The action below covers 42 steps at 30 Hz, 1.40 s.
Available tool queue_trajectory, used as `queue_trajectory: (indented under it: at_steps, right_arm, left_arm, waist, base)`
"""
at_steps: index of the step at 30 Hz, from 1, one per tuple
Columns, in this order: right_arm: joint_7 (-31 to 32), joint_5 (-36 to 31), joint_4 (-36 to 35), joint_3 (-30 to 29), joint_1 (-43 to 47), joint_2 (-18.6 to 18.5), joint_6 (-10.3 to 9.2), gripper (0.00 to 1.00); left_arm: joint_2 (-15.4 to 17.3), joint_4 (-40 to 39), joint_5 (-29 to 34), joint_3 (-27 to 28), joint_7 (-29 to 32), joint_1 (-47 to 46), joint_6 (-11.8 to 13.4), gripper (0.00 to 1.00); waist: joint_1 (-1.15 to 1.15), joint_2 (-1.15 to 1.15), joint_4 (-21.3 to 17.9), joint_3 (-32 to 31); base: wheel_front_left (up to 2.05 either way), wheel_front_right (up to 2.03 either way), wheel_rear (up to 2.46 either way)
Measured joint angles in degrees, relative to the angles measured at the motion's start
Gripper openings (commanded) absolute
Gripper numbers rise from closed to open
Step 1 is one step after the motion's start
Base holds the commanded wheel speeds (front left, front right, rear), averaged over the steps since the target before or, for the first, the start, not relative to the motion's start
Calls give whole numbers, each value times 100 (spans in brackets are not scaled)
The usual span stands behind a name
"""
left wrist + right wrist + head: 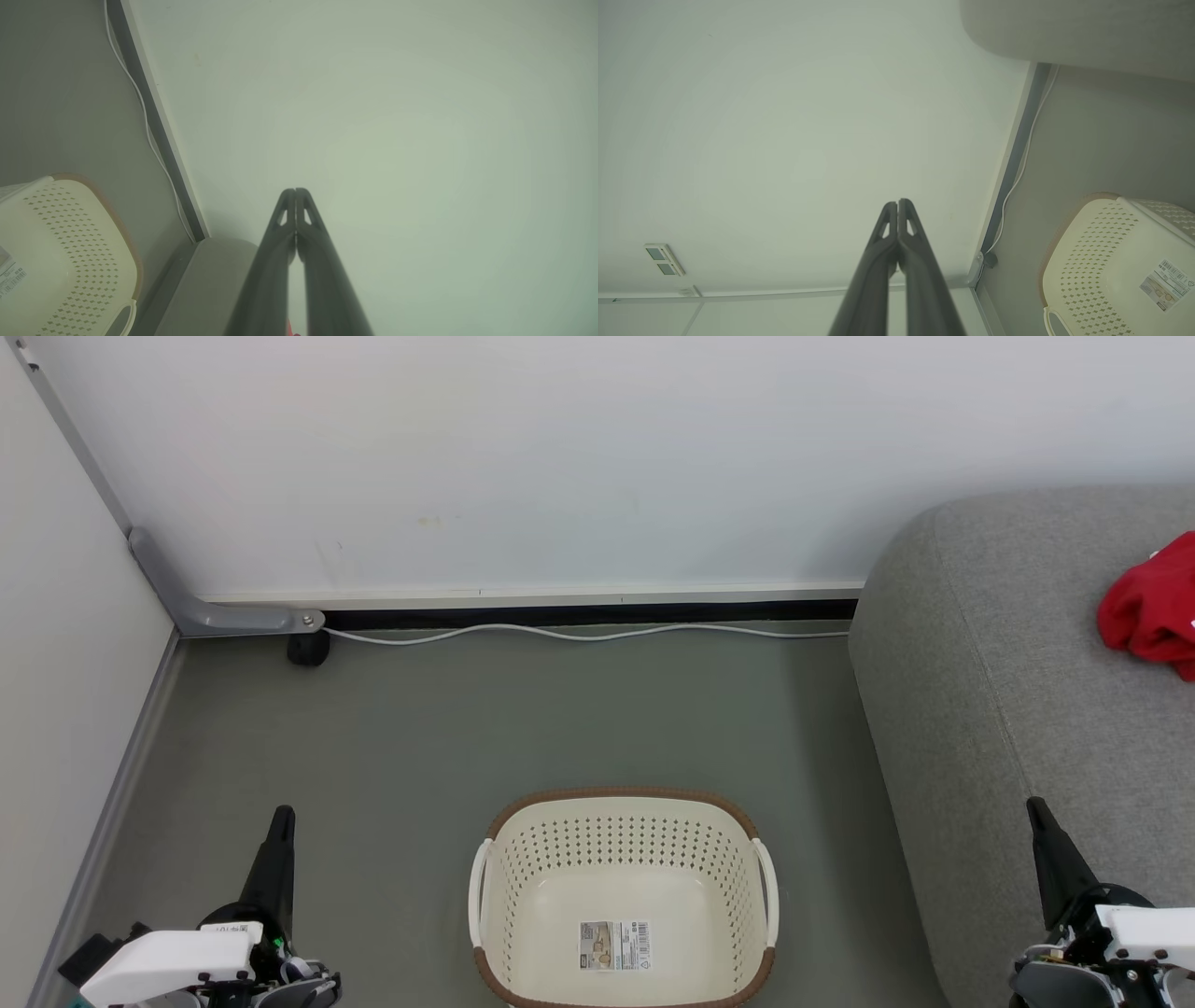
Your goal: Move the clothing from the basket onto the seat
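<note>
The cream perforated basket (624,896) with a brown rim stands on the floor at the bottom centre; nothing but a label sticker shows inside it. It also appears at the lower left as the basket (60,261) and at the lower right as the basket (1115,270). Red clothing (1153,609) lies bunched on the grey seat (1018,709) at the right edge. My left gripper (280,814) hangs shut left of the basket, its tips together (295,190). My right gripper (1034,803) is shut over the seat's front edge, holding nothing (898,201).
A white wall runs across the back with a white cable (579,633) along its base. A grey bracket and a black caster (308,649) sit in the left corner. A panel wall lines the left side. Grey-green floor (560,728) lies between wall and basket.
</note>
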Motion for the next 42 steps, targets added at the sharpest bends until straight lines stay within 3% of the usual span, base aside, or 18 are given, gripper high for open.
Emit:
queue_trajectory:
  at_steps: [42]
  right_arm:
    - [0, 0, -1, -1, 0, 1, 0, 0]
  left_arm:
    - [0, -1, 0, 0, 0, 0, 0, 0]
  waist:
    - [0, 0, 0, 0]
  base:
    - [0, 0, 0]
